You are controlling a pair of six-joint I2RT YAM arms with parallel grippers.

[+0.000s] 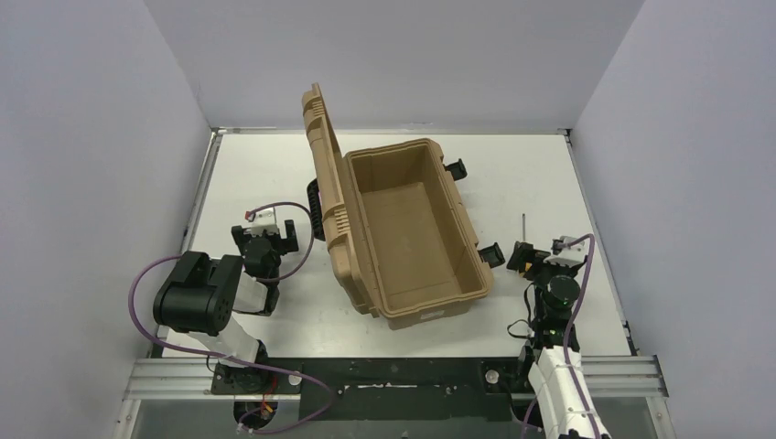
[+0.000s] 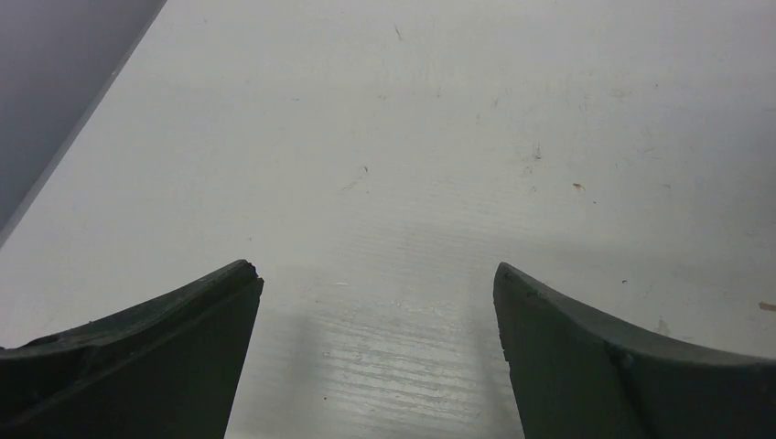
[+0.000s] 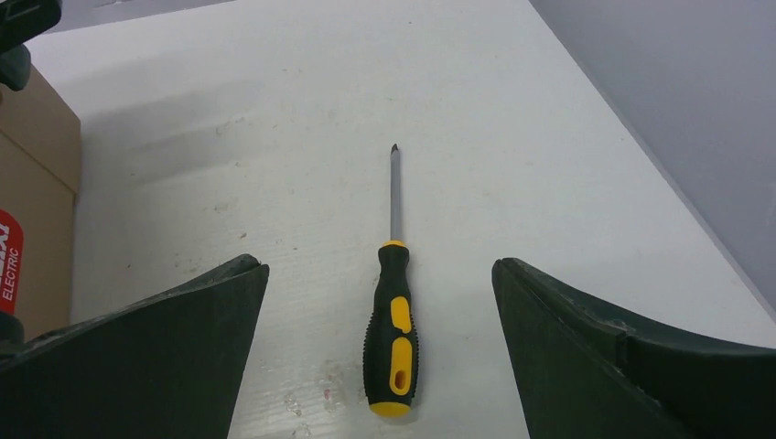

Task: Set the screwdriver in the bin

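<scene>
The right gripper (image 3: pixel 377 267) has its fingers wide apart, straddling the untouched screwdriver (image 3: pixel 392 329), which lies on the table (image 3: pixel 274 137) at lower centre of its wrist view. The left gripper (image 2: pixel 375 270) is equally spread and holds nothing. Only the top view shows the whole bin (image 1: pixel 430 311), lid raised, mid-frame.

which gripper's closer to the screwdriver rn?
Right. The right gripper hangs open right at the screwdriver, whose handle lies between its fingers in the wrist view. The left gripper, also open, is over bare table beyond the bin.
</scene>
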